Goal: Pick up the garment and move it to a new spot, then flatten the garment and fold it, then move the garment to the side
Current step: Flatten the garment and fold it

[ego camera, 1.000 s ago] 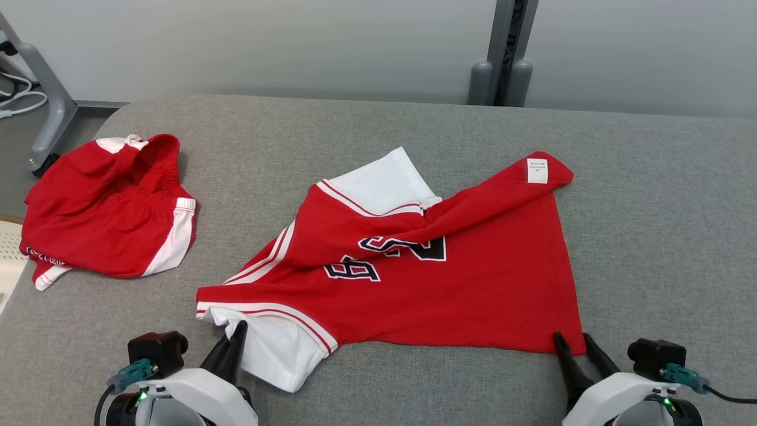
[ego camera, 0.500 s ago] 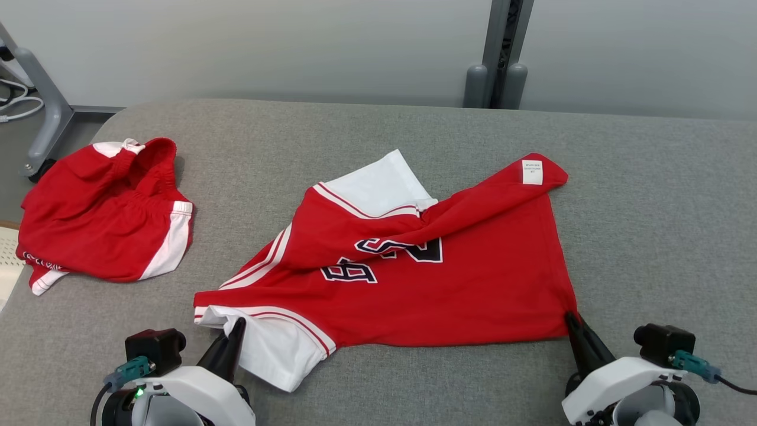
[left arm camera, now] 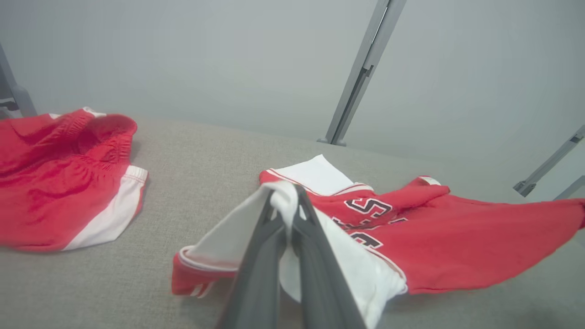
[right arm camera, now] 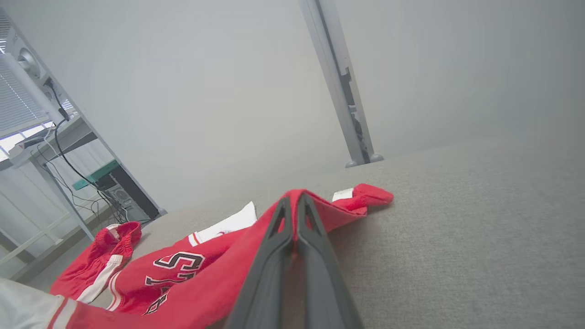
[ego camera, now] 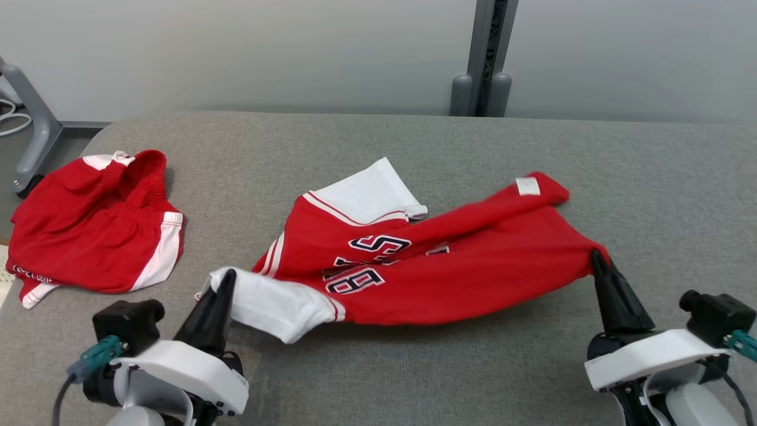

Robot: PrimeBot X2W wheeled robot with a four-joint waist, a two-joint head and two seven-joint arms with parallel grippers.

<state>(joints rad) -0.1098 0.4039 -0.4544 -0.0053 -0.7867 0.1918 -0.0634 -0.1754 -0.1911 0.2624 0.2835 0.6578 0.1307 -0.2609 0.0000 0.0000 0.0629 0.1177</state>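
Head view, lower corners: left gripper [ego camera: 227,278] is pinching the garment [ego camera: 473,278] by its white sleeve [ego camera: 272,302], right gripper [ego camera: 597,258] is pinching its red corner [ego camera: 576,260].

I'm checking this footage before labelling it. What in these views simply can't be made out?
Print on the white label of the jersey: too small and blurred, head view.
Part of the lettering: buried under a fold, head view.
Left part of the shorts: cut off by the frame edge, left wrist view.
How much cloth the right gripper pinches: hidden by its own fingers, right wrist view.
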